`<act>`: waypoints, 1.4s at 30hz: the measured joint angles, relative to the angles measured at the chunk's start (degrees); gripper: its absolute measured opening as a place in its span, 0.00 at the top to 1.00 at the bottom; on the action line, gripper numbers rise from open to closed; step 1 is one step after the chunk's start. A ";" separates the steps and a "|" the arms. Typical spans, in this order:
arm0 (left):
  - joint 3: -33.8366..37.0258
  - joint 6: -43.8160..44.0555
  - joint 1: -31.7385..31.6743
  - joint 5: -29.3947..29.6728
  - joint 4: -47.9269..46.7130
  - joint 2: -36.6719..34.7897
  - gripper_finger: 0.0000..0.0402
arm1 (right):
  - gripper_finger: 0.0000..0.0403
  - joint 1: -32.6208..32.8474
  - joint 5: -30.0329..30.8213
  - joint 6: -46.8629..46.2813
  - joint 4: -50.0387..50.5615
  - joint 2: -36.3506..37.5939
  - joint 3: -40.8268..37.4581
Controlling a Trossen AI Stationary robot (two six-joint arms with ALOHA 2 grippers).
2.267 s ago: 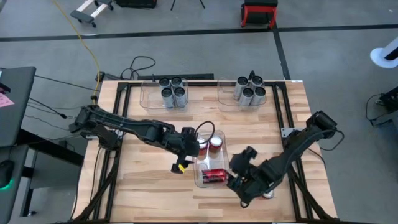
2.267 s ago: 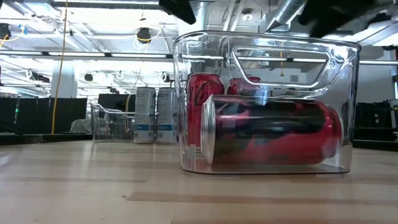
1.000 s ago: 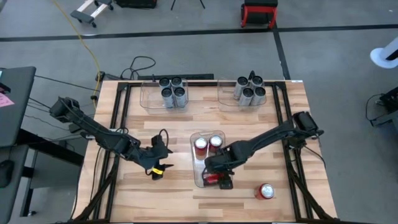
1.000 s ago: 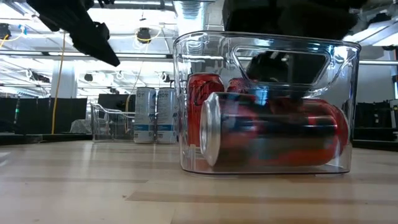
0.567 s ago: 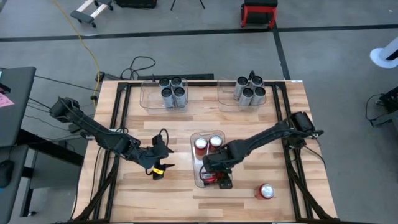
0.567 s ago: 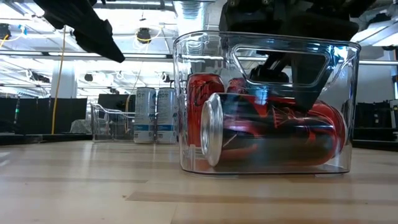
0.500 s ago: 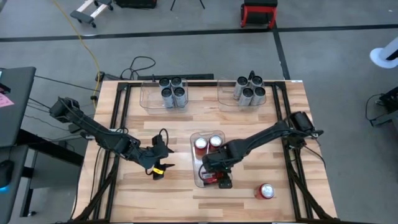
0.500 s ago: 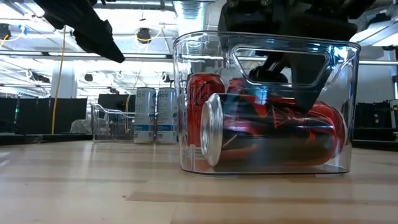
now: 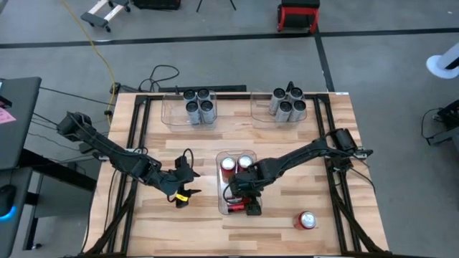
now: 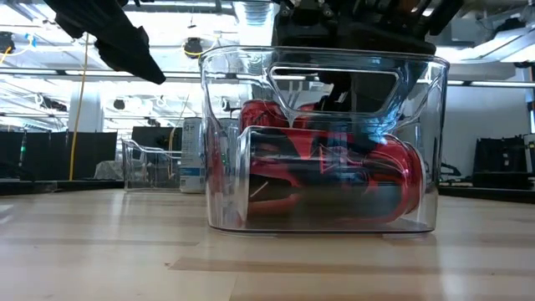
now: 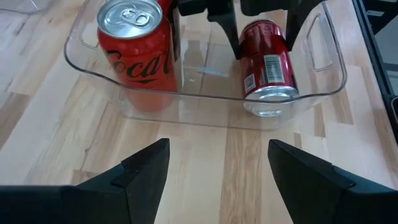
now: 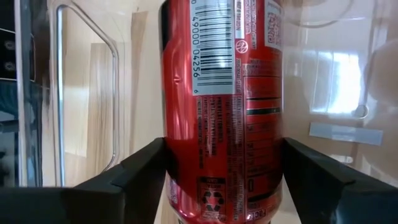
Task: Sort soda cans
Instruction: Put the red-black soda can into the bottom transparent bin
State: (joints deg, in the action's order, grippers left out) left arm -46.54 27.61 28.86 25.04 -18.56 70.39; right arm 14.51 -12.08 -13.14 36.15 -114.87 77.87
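A clear bin [image 9: 219, 188] sits mid-table with two upright red cans [image 9: 228, 164] at its far end and one red can [image 9: 235, 208] lying on its side at the near end. My right gripper [image 9: 242, 195] reaches down into the bin and is shut on the lying can [image 12: 222, 93]. My left gripper [image 9: 183, 195] hangs open to the left of the bin, facing it [image 11: 217, 174]. One more red can [image 9: 306, 221] stands upright on the table near the right front corner. My right gripper pinches the lying red can across its body [image 12: 186, 149], one finger [image 12: 134, 174] on each side, near the can's bottom end. The fingers [image 11: 225, 28] come from above, pointing down into the bin, across the can. The can lies on the bin floor.
Two clear bins stand at the far edge: each holds several silver cans [image 9: 288, 104]. Bare wood lies between them and the middle bin, and along the near edge. The low view looks through the middle bin's wall [image 10: 217, 167].
My right gripper has gone down into the bin, its fingers dropping on either side of the lying red can. The bin with its cans has slid a little toward the table's left and turned slightly. My left arm has moved left and down.
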 joint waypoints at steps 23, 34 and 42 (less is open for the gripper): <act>-0.07 0.55 0.11 0.47 0.04 0.00 0.33 | 0.37 7.55 24.18 -0.29 12.50 6.84 11.88; -0.07 0.57 0.11 0.48 0.04 0.00 0.33 | 0.42 10.44 30.34 -2.38 21.88 7.96 16.41; -0.07 0.71 0.11 1.25 0.12 0.02 0.33 | 0.54 9.12 30.41 -2.50 23.58 8.07 16.70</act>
State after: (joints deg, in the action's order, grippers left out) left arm -46.61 28.32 28.97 26.28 -18.44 70.41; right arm 23.64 18.33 -15.64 59.72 -106.80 94.56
